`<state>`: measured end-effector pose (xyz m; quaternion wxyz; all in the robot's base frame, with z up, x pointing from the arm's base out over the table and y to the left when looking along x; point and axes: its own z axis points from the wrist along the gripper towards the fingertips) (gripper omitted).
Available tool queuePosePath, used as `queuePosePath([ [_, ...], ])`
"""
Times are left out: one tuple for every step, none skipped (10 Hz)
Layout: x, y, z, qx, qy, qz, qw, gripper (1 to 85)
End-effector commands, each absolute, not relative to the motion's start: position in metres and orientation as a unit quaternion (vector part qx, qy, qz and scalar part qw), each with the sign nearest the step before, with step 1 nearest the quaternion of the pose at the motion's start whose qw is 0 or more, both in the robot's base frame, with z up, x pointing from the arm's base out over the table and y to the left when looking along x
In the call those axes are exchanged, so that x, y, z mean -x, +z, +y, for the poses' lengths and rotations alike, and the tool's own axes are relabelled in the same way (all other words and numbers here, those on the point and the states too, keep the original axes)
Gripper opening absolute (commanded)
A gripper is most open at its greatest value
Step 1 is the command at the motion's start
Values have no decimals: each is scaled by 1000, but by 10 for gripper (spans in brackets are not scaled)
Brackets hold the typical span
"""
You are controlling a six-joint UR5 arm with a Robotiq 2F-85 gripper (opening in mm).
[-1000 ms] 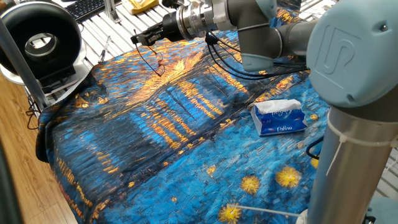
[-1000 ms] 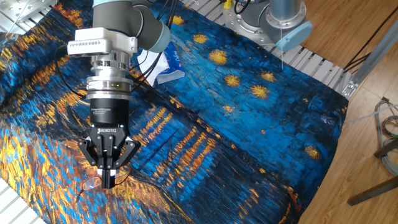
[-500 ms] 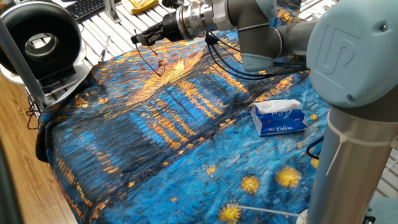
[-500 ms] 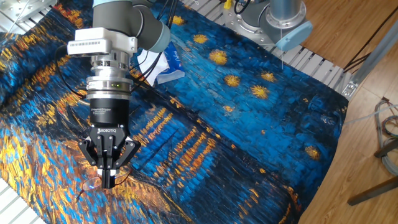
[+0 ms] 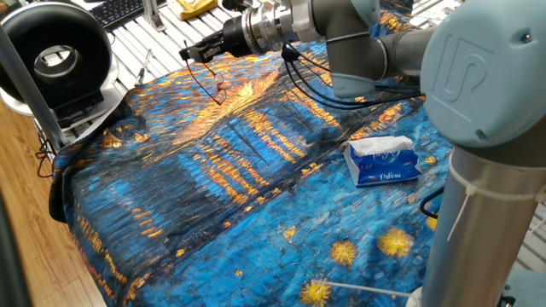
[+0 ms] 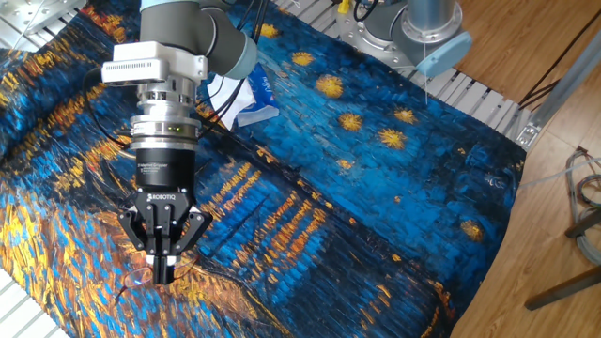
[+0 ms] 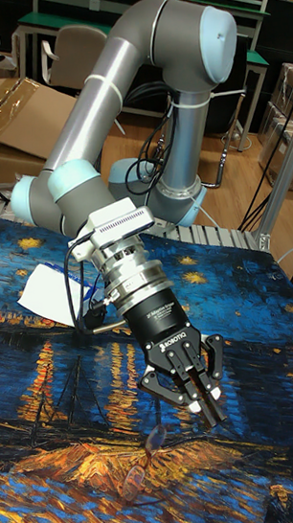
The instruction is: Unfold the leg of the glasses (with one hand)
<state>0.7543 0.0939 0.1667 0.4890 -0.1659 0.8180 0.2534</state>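
Observation:
The glasses (image 5: 217, 88) are a small dark wire frame with clear lenses, at the far left of the painted blue and orange cloth. They hang tilted just over the cloth beneath my gripper (image 5: 188, 52). A thin dark leg (image 5: 198, 77) runs from the frame up to the fingertips. The gripper is shut on the end of that leg. In the other fixed view the gripper (image 6: 161, 273) points down, with the glasses (image 6: 139, 278) peeking out to its left. The tall fixed view shows the gripper (image 7: 211, 411) above and right of the glasses (image 7: 145, 464).
A blue tissue pack (image 5: 383, 162) lies on the cloth to the right, also seen behind the arm (image 6: 250, 98). A black ring-shaped device (image 5: 56, 56) stands off the table's left end. The arm's base (image 6: 427, 26) sits at the table's edge.

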Motion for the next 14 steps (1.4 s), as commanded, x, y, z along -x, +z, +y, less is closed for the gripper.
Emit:
queuePosePath([
  [-749, 155, 91, 182, 262, 808, 495, 317],
  [-747, 154, 91, 184, 261, 810, 491, 333],
  [-743, 148, 87, 187, 252, 820, 479, 343],
  [-738, 141, 80, 191, 233, 836, 460, 347],
  [-732, 134, 73, 191, 215, 849, 442, 350],
  [-730, 131, 70, 191, 210, 854, 435, 350],
  [-728, 121, 62, 197, 189, 867, 418, 350],
  [-726, 100, 38, 204, 131, 890, 386, 310],
  [-720, 79, 8, 201, 64, 916, 342, 227],
  [-712, 66, -9, 182, 30, 935, 302, 97],
  [-704, 60, -22, 156, 6, 950, 269, 10],
  [-692, 53, -30, 137, -1, 962, 238, 10],
  [-674, 44, -38, 116, -6, 973, 198, 10],
  [-661, 40, -50, 98, -20, 980, 170, 10],
])
